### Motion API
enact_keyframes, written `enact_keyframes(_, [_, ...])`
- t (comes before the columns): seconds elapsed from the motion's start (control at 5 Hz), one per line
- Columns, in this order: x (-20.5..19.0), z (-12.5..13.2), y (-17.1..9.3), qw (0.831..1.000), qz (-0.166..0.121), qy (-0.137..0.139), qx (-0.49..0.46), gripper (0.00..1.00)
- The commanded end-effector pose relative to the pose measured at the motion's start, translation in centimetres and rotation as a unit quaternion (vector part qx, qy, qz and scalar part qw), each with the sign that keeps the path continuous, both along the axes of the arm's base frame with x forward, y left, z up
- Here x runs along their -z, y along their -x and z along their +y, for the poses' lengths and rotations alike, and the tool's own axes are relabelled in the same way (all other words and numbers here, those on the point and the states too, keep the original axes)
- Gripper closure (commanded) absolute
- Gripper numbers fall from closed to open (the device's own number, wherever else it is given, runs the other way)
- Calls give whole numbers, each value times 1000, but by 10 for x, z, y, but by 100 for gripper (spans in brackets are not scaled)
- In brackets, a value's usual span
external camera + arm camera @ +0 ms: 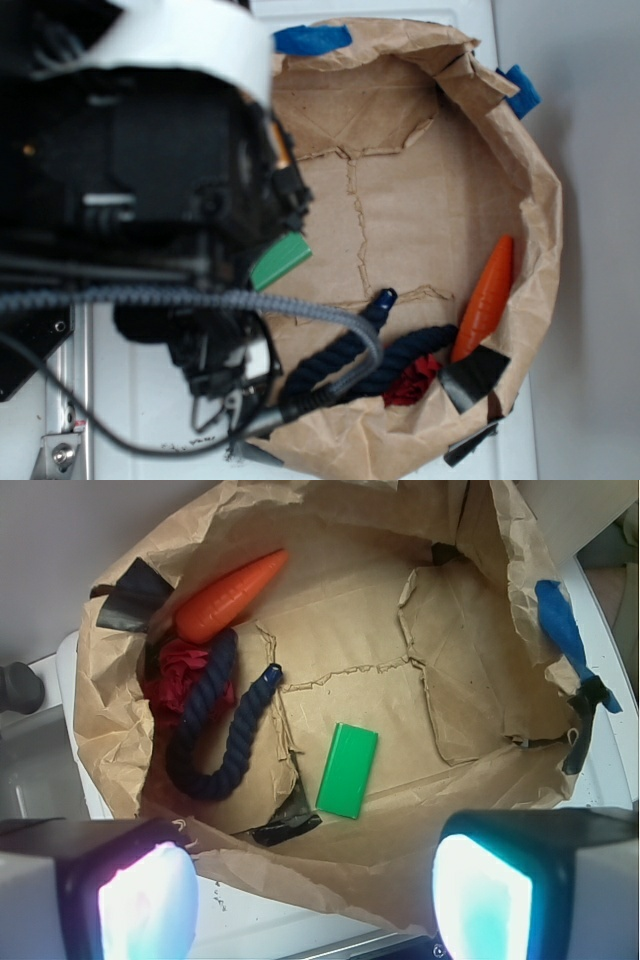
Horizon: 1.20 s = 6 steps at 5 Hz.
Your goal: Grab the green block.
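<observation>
Exterior view, from above: crumpled brown paper bag (420, 180) opened flat into a shallow basin, lying on a white counter (140, 400). Green block (280, 260) on the paper floor at the basin's left side, partly hidden under the black arm (140, 170). Orange carrot toy (487, 295) along the right wall, tip upward. Dark blue rope (345, 350) curled along the lower edge, red cloth (412, 382) tucked beside it. Blue tape (312, 39) on the top rim; black tape (472, 378) at lower right. Gripper hidden beneath the arm here — spread or closed, cannot tell from this view.

Wrist view: green block (347, 771) flat on the paper floor, near centre, long side nearly upright in frame, touching nothing else. Gripper (315, 900) above and in front of it, two fingers (150, 905) spread wide at the lower corners, holding nothing. Blue rope (215, 730) in a U shape left of the block, apart from it; carrot toy (232, 595) at upper left, red cloth (185, 675) under the rope. Black tape scrap (290, 825) just below and left of the block.
</observation>
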<state>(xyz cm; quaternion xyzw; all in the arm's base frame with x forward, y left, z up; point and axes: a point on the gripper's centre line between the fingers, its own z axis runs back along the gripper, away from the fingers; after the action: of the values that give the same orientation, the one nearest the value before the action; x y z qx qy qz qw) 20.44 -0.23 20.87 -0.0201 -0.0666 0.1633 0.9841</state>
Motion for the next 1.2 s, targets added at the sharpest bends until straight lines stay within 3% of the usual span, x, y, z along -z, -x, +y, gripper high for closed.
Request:
enact_keyframes(0.0, [-6,4,-1,1000,-11,-1,-6,0])
enact_keyframes(0.2, [44,6,-16,999,8,5,41,0])
enact_keyframes(0.4, [84,18,-24,1000,14,-6,17,0])
enact_keyframes(0.6, [99,32,-22,999,30,-10,-14,0])
enact_keyframes(1.0, [125,33,-9,998,21,-47,-41,0])
